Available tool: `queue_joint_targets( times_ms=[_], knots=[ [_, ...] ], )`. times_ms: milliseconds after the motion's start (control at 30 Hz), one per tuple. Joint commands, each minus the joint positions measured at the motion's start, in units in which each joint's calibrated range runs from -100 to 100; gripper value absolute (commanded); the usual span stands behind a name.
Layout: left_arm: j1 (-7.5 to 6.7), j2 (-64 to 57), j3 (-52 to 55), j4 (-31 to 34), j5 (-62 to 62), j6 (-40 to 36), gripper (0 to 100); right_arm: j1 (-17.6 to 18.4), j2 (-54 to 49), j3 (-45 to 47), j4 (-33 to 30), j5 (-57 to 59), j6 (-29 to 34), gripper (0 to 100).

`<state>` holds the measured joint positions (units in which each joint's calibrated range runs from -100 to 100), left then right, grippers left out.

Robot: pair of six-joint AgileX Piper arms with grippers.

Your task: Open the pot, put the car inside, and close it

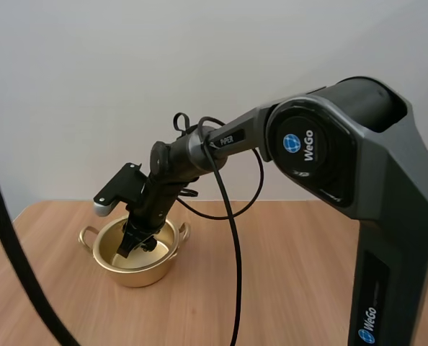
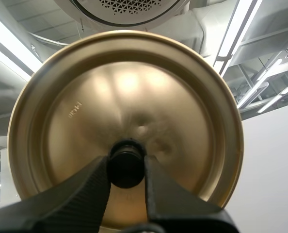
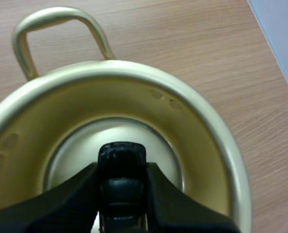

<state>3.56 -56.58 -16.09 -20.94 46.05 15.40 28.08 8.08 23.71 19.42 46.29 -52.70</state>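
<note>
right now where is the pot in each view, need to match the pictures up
high view: the pot sits on the table, left of centre, under the right pincer.
left wrist view: its lid, pinched in the left pincer and held off the pot.
right wrist view: the open pot lies right below the pincer, which holds the car inside it.
shared landmark: the right pincer reaching into the pot.

Bright, even, diffuse light from above. Soft pale glare patches on lid [image 2: 129, 82]. Gleam on pot [image 3: 192, 121] floor; car [image 3: 120, 160] dark, shaded. Faint shadow on bench [image 1: 308, 274].
</note>
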Motion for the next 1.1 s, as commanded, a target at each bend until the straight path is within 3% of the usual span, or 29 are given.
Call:
queue_joint_targets(
  times_ms=[0,1067],
  knots=[
    [0.02,0.09,-0.12,0.03,-0.10,-0.02,0,0.03,1.44,-0.05,-0.03,-2.01,-0.33,0],
    [0.02,0.08,-0.12,-0.06,1.84,-0.02,0,0.03,7.41,-0.05,1.31,-7.29,-1.27,0]
  ],
)
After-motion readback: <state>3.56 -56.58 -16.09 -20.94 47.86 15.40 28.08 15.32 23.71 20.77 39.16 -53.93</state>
